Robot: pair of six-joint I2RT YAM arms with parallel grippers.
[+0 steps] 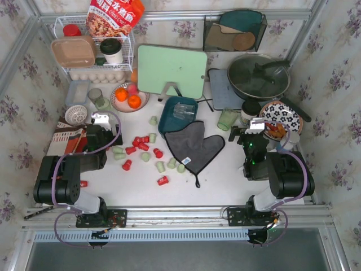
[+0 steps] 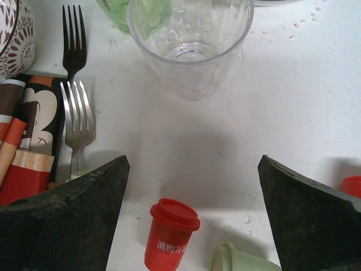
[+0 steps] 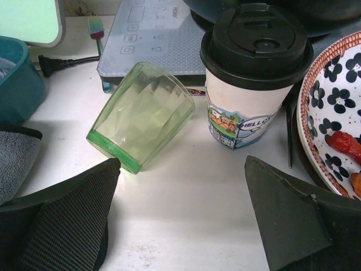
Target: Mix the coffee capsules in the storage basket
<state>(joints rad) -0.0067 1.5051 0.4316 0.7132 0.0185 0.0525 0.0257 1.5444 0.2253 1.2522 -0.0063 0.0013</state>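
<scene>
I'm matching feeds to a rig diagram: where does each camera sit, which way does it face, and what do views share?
Top external: above and behind the bases, looking down on the table; left arm, right arm show.
Left wrist: low over the table, facing a clear cup and forks; open left gripper shows.
Right wrist: low, facing a tipped green glass and lidded coffee cup; open right gripper shows.
Shared: top and right wrist both show the green glass.

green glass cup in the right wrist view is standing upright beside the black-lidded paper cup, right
No: the green glass cup lies tipped on its side, not upright. It is beside the black-lidded paper cup, as the right wrist view shows.
</scene>
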